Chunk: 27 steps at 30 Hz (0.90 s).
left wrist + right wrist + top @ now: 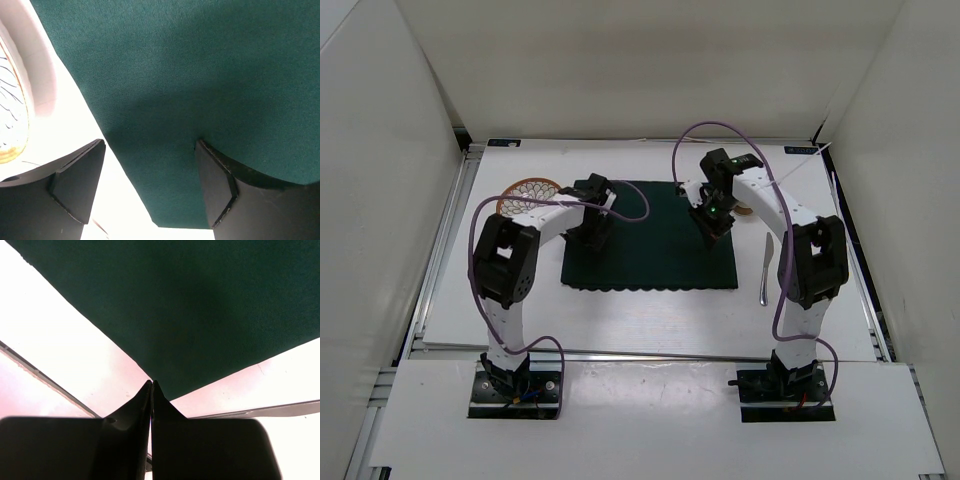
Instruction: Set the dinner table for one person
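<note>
Looking down from above, found the tabletop (pixel 650 310) spread white under everything, with the dark green placemat (pixel 650 250) laid flat at its middle, presumably as the base for the one setting. Noted a patterned plate (pixel 525 192) off the cloth at the far left and a silver utensil (pixel 765 268) off it on the right, both judged not yet set. Saw the left arm (pixel 505 265) bent in over the cloth's left edge and the right arm (pixel 810 260) over its right side, as if to square the cloth.

Turning to the left wrist view, found the left fingers (pixel 75 180) spread wide, gripping nothing, hung above the placemat's left edge with the plate's rim close beside. Judged them well placed to pinch the placemat's edge.

Turning to the right wrist view, found the right fingers (pixel 130 410) pressed tight together, nothing visible between them, tips at a corner of the placemat with bare tabletop on either side. Could not tell whether touching the cloth. Judged a closed tip suited to nudging or pinning that corner.
</note>
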Each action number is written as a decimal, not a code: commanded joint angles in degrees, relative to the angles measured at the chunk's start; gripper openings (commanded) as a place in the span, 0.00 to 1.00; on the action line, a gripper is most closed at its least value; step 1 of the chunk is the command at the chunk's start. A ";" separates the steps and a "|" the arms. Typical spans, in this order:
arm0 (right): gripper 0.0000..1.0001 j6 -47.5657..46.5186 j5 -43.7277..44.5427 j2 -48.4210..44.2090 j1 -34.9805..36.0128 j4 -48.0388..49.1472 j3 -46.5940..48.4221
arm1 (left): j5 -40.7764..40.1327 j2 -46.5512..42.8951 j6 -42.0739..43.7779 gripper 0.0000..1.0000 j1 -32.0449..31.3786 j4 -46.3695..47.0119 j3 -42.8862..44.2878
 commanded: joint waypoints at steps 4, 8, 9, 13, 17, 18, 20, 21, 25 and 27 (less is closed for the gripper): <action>0.00 -0.64 0.29 -1.28 0.02 -0.60 2.99 | 1.68 -5.04 -1.42 0.83 -0.83 -0.21 -5.98; 0.00 -0.64 0.29 -0.75 0.02 -0.60 4.22 | 0.29 -5.65 -1.42 0.83 -0.83 -0.21 -6.51; 0.00 -0.64 0.29 -0.75 0.02 -0.60 4.74 | 0.28 -5.65 -1.42 0.87 -0.83 -0.21 -6.51; 0.00 -0.64 0.82 -0.75 0.02 -0.60 4.75 | -0.60 -4.52 -1.42 0.89 -0.22 0.41 -5.29; 0.00 -0.64 0.82 -0.75 0.02 -0.60 4.23 | -0.60 -1.80 -1.42 0.89 0.92 0.93 -2.48; 0.00 -0.64 0.82 -0.75 0.02 -0.60 4.22 | -0.60 -1.09 -1.42 0.89 0.93 0.93 -1.95; 0.00 -0.64 0.82 -1.37 0.02 -0.60 4.22 | -0.08 0.31 -1.42 0.89 0.93 0.93 -0.89; 0.00 -0.64 0.82 -1.89 0.02 -0.60 3.61 | -0.07 0.32 -1.42 0.89 0.93 0.93 -0.02; 0.00 -0.64 0.82 -2.42 0.02 -0.60 2.47 | -0.07 0.85 -1.42 0.89 0.93 0.93 0.61; 0.00 -0.64 0.82 -3.04 0.02 -0.60 1.94 | -0.07 0.24 -1.42 0.89 0.93 0.93 0.61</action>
